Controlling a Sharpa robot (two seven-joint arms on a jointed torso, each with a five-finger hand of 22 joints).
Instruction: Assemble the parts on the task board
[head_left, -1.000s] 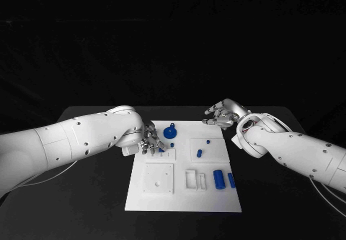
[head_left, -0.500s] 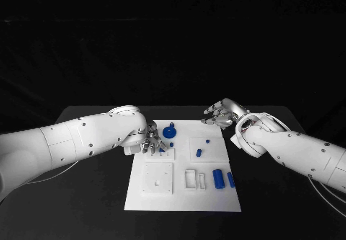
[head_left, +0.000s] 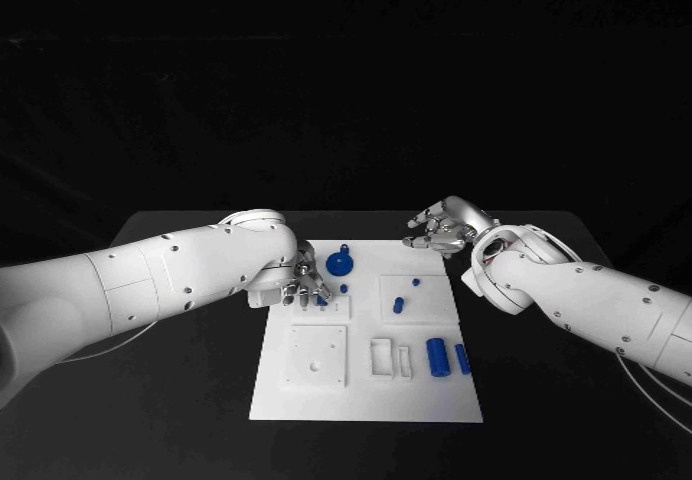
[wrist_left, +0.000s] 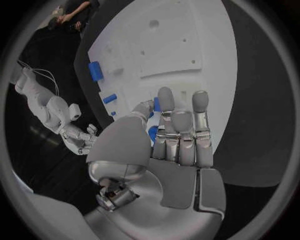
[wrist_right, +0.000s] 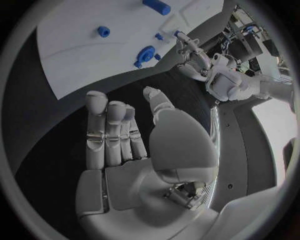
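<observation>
Left hand (head_left: 306, 283) pinching a small blue part (wrist_left: 152, 133) over the task board (head_left: 368, 400) (white), right hand (head_left: 444, 226) spread, holding nothing

A robotics lab or test bench: 2 white robot arms reach over a black tabletop (head_left: 202, 350) set against darkness, with a white task board (head_left: 368, 395) of machined recesses and blue parts (head_left: 438, 358).

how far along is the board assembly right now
Early. Done: little; a blue round part and small blue pegs sit on the task board, but whether they are seated is unclear. In hand: the left hand is down on a small blue piece near the board's left side. Left: two blue cylinders lie loose; the right hand hovers empty off the far edge.
</observation>
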